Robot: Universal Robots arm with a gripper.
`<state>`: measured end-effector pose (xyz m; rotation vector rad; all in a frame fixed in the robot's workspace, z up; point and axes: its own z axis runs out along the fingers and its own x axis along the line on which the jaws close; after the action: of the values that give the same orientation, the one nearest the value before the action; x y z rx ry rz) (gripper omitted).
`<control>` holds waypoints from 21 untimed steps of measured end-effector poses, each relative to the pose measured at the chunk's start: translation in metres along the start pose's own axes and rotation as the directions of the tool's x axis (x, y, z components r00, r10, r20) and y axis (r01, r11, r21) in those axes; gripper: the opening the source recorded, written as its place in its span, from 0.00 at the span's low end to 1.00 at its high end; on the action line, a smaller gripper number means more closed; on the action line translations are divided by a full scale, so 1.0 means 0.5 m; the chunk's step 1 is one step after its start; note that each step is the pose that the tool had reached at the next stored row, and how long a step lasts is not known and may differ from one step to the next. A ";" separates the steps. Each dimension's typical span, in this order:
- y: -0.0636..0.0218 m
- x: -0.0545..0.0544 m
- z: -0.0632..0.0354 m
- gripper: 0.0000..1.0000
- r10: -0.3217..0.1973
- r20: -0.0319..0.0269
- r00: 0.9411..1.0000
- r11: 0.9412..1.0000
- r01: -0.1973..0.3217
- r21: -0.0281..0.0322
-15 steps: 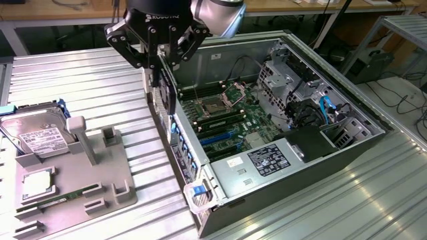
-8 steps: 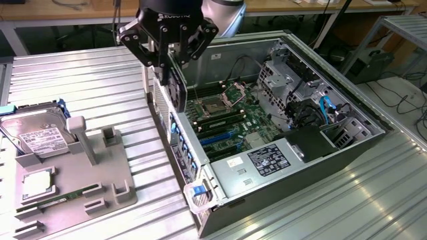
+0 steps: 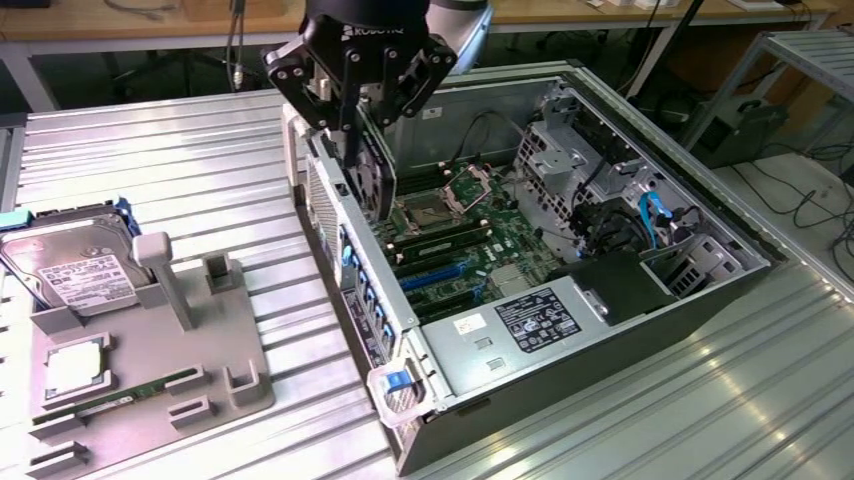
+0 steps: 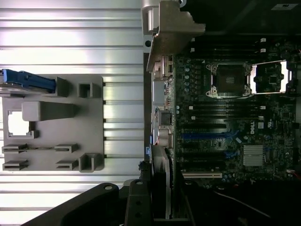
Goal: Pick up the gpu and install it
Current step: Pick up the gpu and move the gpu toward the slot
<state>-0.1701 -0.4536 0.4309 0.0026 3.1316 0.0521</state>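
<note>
Over the side of the open computer case that faces the grey parts holder, the gripper is clamped on the gpu. Its jaws are drawn narrow against the card's flat faces, so the dark card hangs upright and edge-down just inside the case wall, above the motherboard; whether its lower edge touches a slot cannot be told. Near the edge of the worktop at the exterior view's left, the hard drive rests in the holder.
</note>
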 end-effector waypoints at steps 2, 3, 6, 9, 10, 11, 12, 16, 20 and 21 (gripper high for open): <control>0.000 -0.010 0.000 0.28 0.000 0.000 1.000 1.000 0.000 0.000; 0.000 -0.014 0.000 0.28 0.000 0.000 1.000 1.000 0.000 0.000; 0.000 -0.025 0.000 0.28 0.000 0.000 1.000 1.000 0.000 0.000; 0.000 -0.038 0.000 0.28 0.000 0.000 1.000 1.000 0.000 0.000; 0.000 -0.042 0.000 0.28 0.000 0.000 1.000 1.000 0.000 0.000; 0.000 -0.047 0.001 0.28 0.000 0.000 1.000 1.000 0.000 0.000; 0.000 -0.051 0.001 0.28 0.000 0.000 1.000 1.000 0.000 0.000; 0.000 -0.073 0.001 0.28 0.000 0.000 1.000 1.000 0.000 0.000; 0.000 -0.096 0.002 0.28 0.000 0.001 1.000 1.000 0.000 0.000; 0.000 -0.101 0.002 0.28 0.000 0.001 1.000 1.000 0.000 0.000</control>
<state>-0.1195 -0.4536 0.4304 0.0025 3.1305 0.0520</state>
